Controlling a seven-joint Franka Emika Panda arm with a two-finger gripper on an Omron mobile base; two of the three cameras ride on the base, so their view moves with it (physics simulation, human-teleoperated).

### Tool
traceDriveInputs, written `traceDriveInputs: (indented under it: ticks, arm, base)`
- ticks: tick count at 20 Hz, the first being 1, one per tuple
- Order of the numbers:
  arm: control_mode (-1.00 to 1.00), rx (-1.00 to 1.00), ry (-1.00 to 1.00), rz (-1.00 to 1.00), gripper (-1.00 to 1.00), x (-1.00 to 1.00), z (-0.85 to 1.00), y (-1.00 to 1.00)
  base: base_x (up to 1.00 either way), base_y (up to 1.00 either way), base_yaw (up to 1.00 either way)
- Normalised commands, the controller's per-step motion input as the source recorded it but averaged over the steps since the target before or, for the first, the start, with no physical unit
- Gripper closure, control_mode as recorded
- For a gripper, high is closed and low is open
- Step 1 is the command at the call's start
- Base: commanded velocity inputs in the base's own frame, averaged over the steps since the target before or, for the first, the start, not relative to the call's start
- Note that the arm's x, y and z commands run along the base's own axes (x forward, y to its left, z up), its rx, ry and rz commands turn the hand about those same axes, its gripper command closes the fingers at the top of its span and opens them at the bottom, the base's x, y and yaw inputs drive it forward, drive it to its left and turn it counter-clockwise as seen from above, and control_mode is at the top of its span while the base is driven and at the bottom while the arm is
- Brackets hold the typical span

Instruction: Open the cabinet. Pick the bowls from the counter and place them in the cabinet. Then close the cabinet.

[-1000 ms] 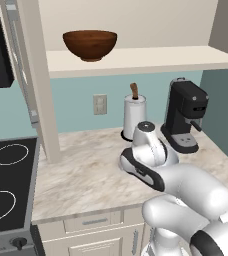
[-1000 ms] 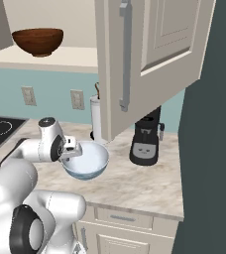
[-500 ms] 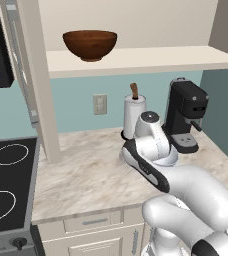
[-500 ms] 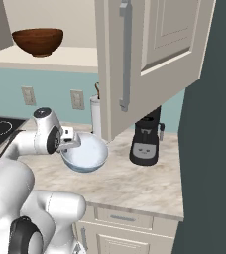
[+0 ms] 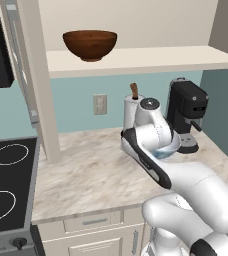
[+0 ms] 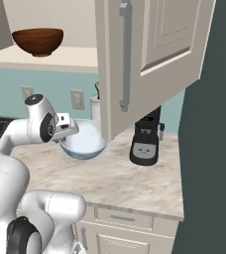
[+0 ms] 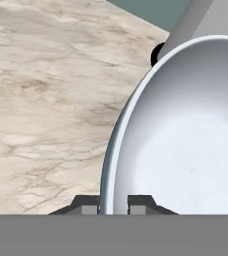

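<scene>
The gripper (image 7: 113, 202) is found clenched on the rim of the white bowl (image 6: 84, 141), held clear above the counter (image 5: 91, 170), while the open cabinet's shelf (image 5: 136, 57), with the brown bowl (image 5: 90, 44) placed on it, lies higher and to the left

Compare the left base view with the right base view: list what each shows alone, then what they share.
Left base view alone: the stove knobs and the control panel with the red display.
Right base view alone: the open right cabinet door with its silver handle.
Both: the brown bowl on the shelf, the coffee machine, and the white bowl lifted off the counter.
</scene>
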Motion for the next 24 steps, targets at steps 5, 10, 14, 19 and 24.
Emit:
traceDriveInputs:
  ticks: [5, 10, 14, 19, 24]
  arm:
    - [-1.0, -0.1, -0.01, 0.05, 1.0, 0.0, 0.65, 0.0]
    - [-1.0, -0.06, -0.02, 0.03, 1.0, 0.0, 0.52, 0.0]
    - [-1.0, -0.05, -0.04, 0.03, 1.0, 0.0, 0.42, 0.0]
    - [-1.0, -0.04, -0.06, 0.01, 1.0, -0.01, 0.33, 0.0]
    - [-1.0, -0.02, -0.13, 0.0, 1.0, -0.01, 0.31, -0.06]
  base:
    - [0.0, 0.0, 0.0]
    - [0.0, 0.0, 0.0]
    - [0.0, 0.0, 0.0]
    - [0.0, 0.0, 0.0]
    - [0.0, 0.0, 0.0]
